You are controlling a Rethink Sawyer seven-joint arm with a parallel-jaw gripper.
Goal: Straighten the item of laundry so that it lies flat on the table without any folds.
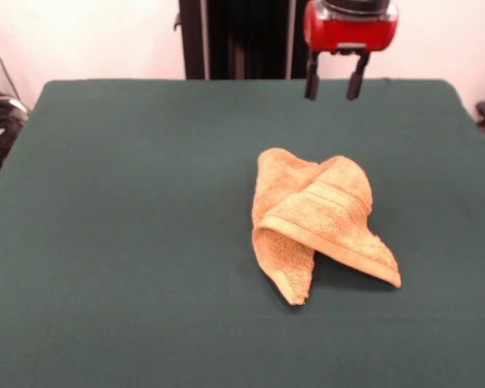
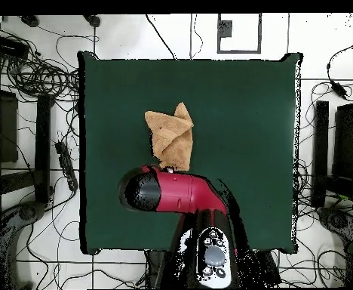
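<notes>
Dark green desk point(image 1: 129, 242) fills the scene. Near its middle, an orange-tan towel point(image 1: 319, 218) lies crumpled and folded over itself. Above the towel's end nearest the robot's base hangs the red pincer point(image 1: 334, 81), fingers spread, empty.

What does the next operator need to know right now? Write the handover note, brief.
Hand: open, empty, raised above the towel's end nearest the robot's base.
Towel: crumpled near the middle of the table, folded over itself, one flap lying across another. In the overhead view the arm covers the towel's edge nearest the robot's base.
Done: nothing visible; towel is not flat.
Left: grasp a corner or the top flap, pull it open, and spread until no folds remain.
</notes>
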